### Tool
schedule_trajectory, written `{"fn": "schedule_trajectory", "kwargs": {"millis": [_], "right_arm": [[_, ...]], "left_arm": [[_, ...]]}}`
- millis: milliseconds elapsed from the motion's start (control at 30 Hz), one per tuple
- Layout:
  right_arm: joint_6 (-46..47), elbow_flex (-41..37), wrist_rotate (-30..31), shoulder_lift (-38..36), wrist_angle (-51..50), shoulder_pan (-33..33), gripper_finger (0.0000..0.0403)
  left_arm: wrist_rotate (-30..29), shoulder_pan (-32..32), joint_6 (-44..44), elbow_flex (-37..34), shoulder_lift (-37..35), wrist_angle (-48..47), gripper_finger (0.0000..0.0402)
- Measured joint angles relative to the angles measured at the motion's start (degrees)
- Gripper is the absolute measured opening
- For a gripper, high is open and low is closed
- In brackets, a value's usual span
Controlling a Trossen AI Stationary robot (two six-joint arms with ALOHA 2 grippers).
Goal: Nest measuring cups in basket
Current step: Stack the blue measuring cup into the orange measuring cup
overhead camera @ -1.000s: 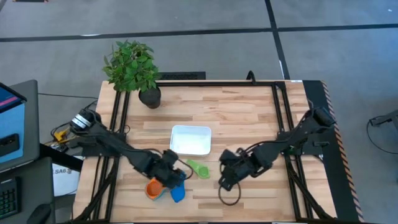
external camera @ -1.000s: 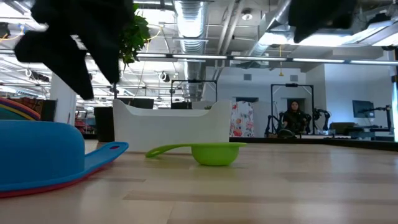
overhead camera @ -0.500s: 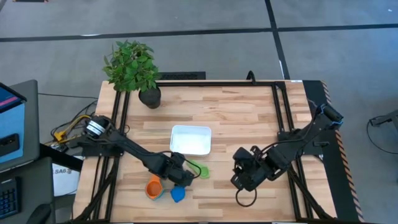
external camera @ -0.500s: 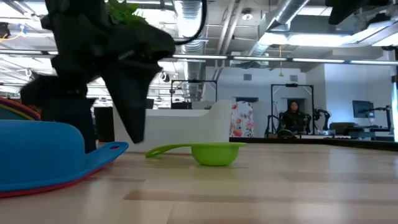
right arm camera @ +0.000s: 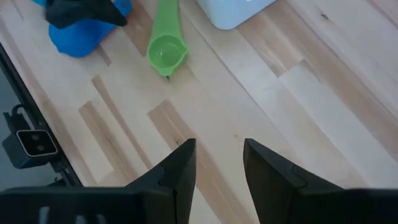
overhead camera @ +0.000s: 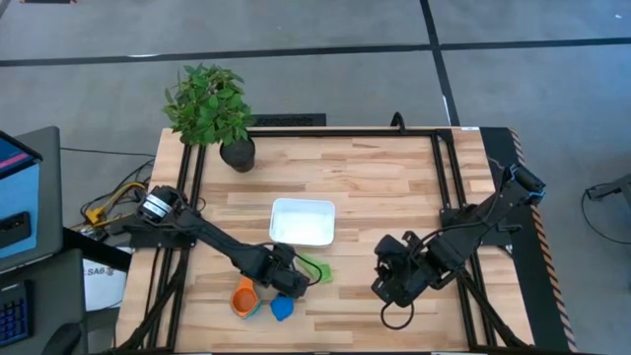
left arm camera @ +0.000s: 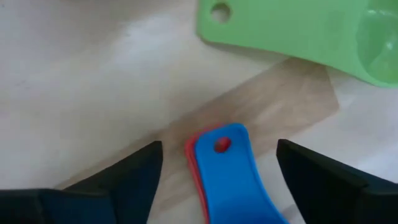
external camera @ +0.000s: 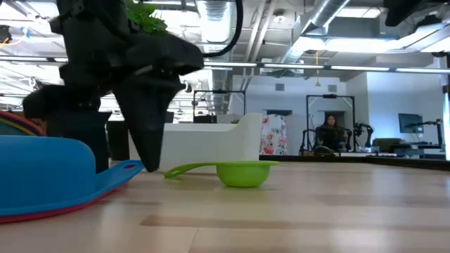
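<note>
Behind, a potted plant (overhead camera: 209,113) stands at the bench (overhead camera: 394,177) edge. Left gripper (left arm camera: 214,171): jaws open, empty, straddling the blue cup's handle (left arm camera: 227,171) beside the green cup (overhead camera: 314,267), near the basket (overhead camera: 303,221). Right gripper (right arm camera: 214,165): jaws parted, empty.

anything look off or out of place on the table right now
Nothing is spilled or damaged. The green cup lies alone beside the empty basket, apart from the stacked cups; the left gripper hovers open there.
</note>
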Motion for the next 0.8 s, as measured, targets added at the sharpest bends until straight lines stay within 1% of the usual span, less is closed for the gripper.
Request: {"fn": "schedule_trajectory", "kwargs": {"millis": [333, 567, 800], "right_arm": [[0.2, 0.0, 0.5, 0.01, -0.16, -0.02, 0.0143], [1.49, 0.0, 1.61, 0.01, -0.17, 0.04, 0.0137], [1.68, 0.0, 1.92, 0.02, -0.19, 0.04, 0.0136]], "left_arm": [[-1.42, 0.05, 0.21, 0.51, 0.12, -0.11, 0.0206], [-2.73, 0.18, -0.03, 0.53, 0.12, 0.01, 0.0154], [-3.51, 0.16, -0.35, 0.55, 0.12, 2.44, 0.0108]]}}
